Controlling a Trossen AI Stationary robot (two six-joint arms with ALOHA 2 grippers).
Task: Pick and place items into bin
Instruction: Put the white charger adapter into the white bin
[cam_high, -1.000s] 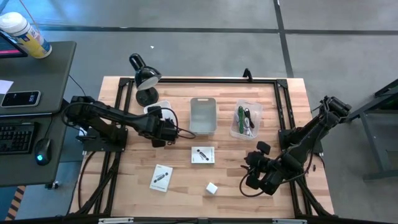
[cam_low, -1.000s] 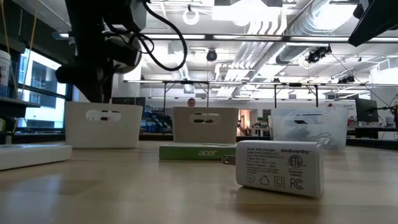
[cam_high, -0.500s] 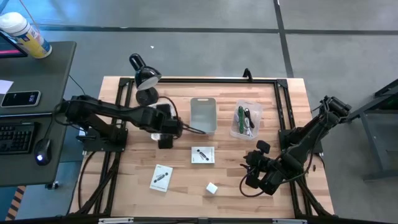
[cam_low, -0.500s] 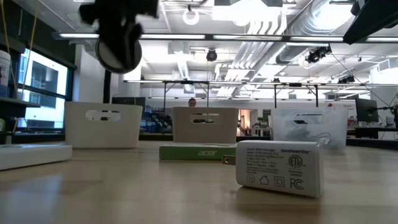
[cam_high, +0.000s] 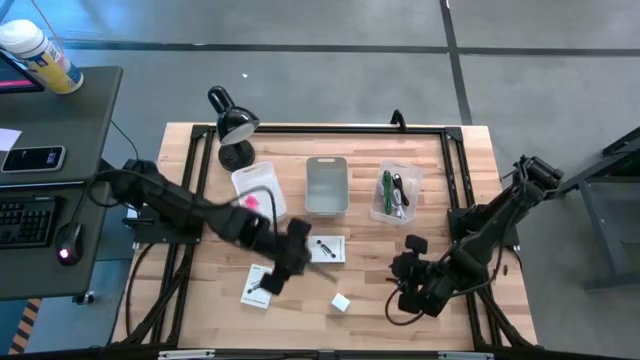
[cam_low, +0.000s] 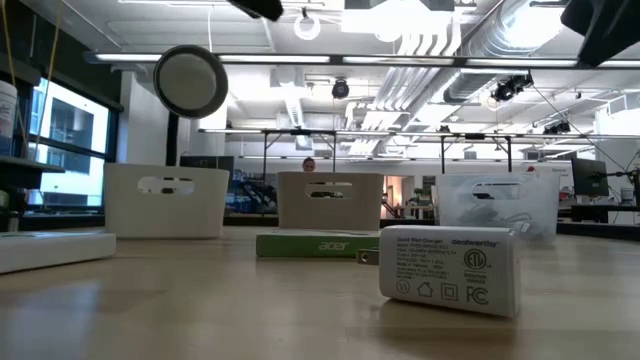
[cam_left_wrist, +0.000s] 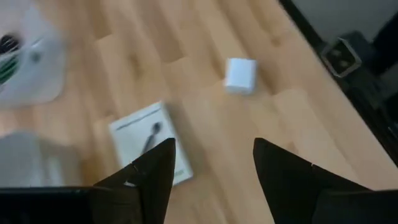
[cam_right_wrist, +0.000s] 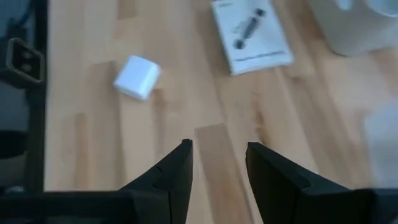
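Observation:
Two white flat packets with a dark part lie flat on the table: one in the middle (cam_high: 326, 249) (cam_left_wrist: 151, 147) (cam_right_wrist: 251, 35), one nearer the left (cam_high: 256, 288). A white cube (cam_high: 341, 302) (cam_left_wrist: 240, 75) (cam_right_wrist: 138, 77) (cam_low: 450, 265) sits near the near edge. A small pink item (cam_high: 251, 200) lies in the white bin (cam_high: 262, 180). Green, black and white cords (cam_high: 392, 190) fill the clear bin (cam_high: 378, 212). My left gripper (cam_high: 290, 262) (cam_left_wrist: 213, 163) hovers open above the table between the packets. My right gripper (cam_high: 400, 278) (cam_right_wrist: 219, 157) hovers open, right of the white cube.
A grey bin (cam_high: 326, 185) stands between the white and clear bins along the far side. A black desk lamp (cam_high: 234, 127) stands at the far left corner. Black frame rails (cam_high: 320, 128) border the table. Bare wood lies between the packets and the right gripper.
My left arm has swung from above the white bin toward the near edge and the right, ending over the packets. The white bin, covered by the gripper before, now shows with the small pink item inside.

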